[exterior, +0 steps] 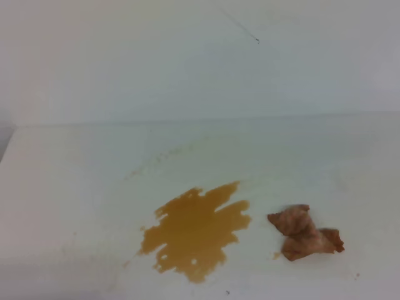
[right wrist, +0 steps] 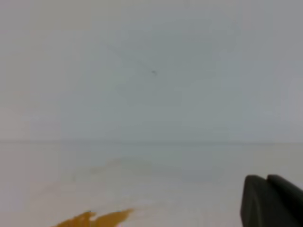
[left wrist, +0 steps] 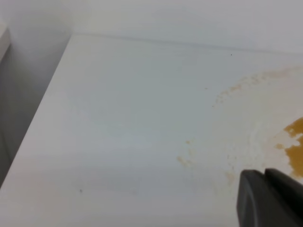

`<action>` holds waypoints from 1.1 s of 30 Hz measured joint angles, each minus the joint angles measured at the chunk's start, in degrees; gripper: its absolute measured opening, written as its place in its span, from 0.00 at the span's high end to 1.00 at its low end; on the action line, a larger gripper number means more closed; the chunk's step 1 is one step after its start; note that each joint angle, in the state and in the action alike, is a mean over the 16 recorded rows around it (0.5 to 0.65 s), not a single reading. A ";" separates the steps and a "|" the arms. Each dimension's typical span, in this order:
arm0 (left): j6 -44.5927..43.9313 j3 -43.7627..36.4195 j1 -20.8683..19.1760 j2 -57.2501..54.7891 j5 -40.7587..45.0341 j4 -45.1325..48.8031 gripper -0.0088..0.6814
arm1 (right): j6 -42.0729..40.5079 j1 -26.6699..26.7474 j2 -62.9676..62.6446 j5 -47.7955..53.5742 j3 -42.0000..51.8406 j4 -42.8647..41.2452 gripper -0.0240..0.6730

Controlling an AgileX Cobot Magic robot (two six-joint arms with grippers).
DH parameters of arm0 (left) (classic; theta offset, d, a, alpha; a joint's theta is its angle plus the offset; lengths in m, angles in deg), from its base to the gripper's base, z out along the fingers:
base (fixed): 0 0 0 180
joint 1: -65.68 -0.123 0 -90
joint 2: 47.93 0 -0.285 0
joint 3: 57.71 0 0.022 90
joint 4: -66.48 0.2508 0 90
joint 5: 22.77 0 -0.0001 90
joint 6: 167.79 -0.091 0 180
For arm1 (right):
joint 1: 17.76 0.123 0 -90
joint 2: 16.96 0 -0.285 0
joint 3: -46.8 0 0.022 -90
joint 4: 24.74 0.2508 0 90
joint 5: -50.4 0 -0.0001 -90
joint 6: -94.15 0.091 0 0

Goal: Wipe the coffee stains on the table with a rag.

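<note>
The coffee stains are an amber-brown patch with ragged edges on the white table, plus a faint tan arc behind it. The rag, a crumpled orange-brown cloth, lies on the table just right of the patch and apart from it. Neither gripper shows in the exterior high view. A dark part of my left gripper sits in the left wrist view's bottom right corner, near the patch's edge and tan smears. A dark part of my right gripper shows likewise, with the patch at lower left.
A white wall rises behind the table, with a thin dark mark on it. The table's left edge drops off beside a grey gap. A small tan spot lies by the rag.
</note>
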 joint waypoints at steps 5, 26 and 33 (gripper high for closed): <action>0.00 0.00 0.00 0.00 0.00 0.00 0.99 | -3.02 0.65 9.42 6.79 -6.31 1.83 0.97; 0.00 0.00 0.00 0.00 0.00 0.00 0.99 | 6.39 21.45 48.71 17.66 -25.54 -19.41 0.50; 0.00 0.00 0.00 0.00 0.00 0.00 0.99 | 8.05 22.81 57.28 14.78 -26.17 -20.71 0.40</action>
